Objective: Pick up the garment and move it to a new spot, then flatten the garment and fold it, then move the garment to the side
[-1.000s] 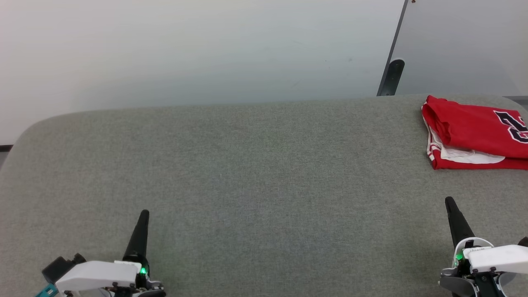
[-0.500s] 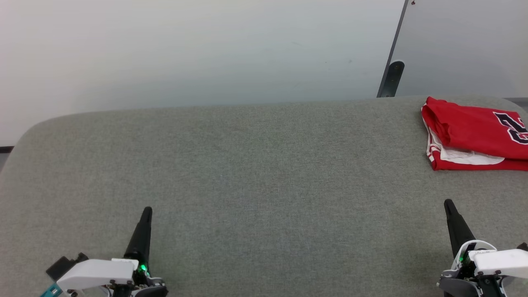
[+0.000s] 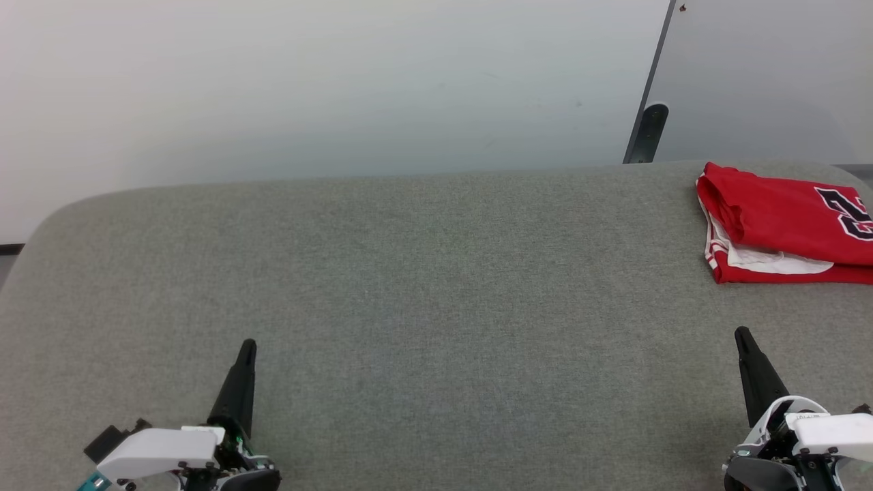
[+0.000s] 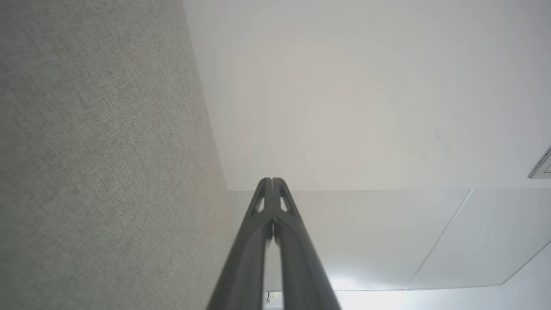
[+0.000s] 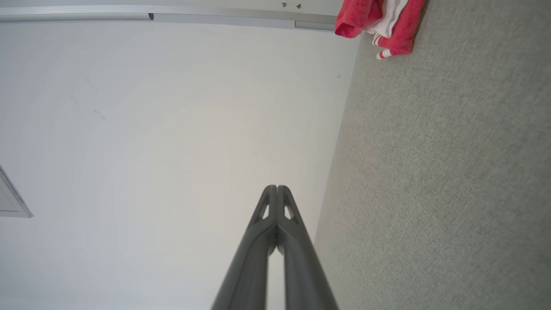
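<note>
1. The garment (image 3: 784,225) was seen folded into a compact red bundle at the far right of the grey surface (image 3: 409,286), close to the far edge and cut off by the right border of the head view. The fold was judged done and the task near its end.
2. The left gripper (image 3: 247,348) and the right gripper (image 3: 742,335) were both found pressed shut with nothing held. They were held well above the near side of the surface, well apart from each other and from the garment.
3. A risk was judged in the bundle's position: if nudged further right or back, it could be slid over the rounded edge.
4. The loose white layer shown at the bundle's near-left corner could be snagged by a closed fingertip, and the fold dragged open.
5. Wide room for moving was offered across the centre and left of the surface.
6. Reach beyond the far edge was judged limited by the pale wall (image 3: 341,82) and by a dark post (image 3: 648,133) near the garment's far-left corner.
</note>
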`<state>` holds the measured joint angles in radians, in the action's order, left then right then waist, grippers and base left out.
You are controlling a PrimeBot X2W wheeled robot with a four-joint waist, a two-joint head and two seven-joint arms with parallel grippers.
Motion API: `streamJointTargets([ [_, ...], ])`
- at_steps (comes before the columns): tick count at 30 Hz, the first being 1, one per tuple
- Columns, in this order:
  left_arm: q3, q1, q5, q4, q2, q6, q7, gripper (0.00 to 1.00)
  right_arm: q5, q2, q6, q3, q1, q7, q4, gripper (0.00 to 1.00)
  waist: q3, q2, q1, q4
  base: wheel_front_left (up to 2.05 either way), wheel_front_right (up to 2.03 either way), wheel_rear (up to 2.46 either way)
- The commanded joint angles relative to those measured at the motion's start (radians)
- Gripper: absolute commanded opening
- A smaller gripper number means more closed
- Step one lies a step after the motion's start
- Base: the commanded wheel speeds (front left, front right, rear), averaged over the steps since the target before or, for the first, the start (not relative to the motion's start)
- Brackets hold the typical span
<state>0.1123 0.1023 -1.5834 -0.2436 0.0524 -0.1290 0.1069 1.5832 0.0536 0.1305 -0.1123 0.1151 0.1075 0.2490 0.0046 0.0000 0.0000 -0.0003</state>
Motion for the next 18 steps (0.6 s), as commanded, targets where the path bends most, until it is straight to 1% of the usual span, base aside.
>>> streamJointTargets([
  [1,0.003,0.010,-0.015,-0.002,-0.002,-0.003,0.006,0.00,0.013,-0.004,0.000,-0.002,-0.011,0.005,-0.006,0.00,0.000,0.0000,0.0000,0.000,0.00,0.00,0.00],
  [5,0.003,0.011,-0.031,-0.003,-0.004,-0.003,0.011,0.00,0.034,-0.006,0.000,-0.003,-0.012,0.010,-0.007,0.00,-0.001,0.0000,0.0000,0.000,0.00,0.00,0.00],
  [18,0.003,0.011,-0.031,-0.002,-0.003,-0.003,0.010,0.00,0.032,-0.006,0.000,-0.003,-0.012,0.010,-0.007,0.00,-0.001,0.0000,0.0000,0.000,0.00,0.00,0.00],
])
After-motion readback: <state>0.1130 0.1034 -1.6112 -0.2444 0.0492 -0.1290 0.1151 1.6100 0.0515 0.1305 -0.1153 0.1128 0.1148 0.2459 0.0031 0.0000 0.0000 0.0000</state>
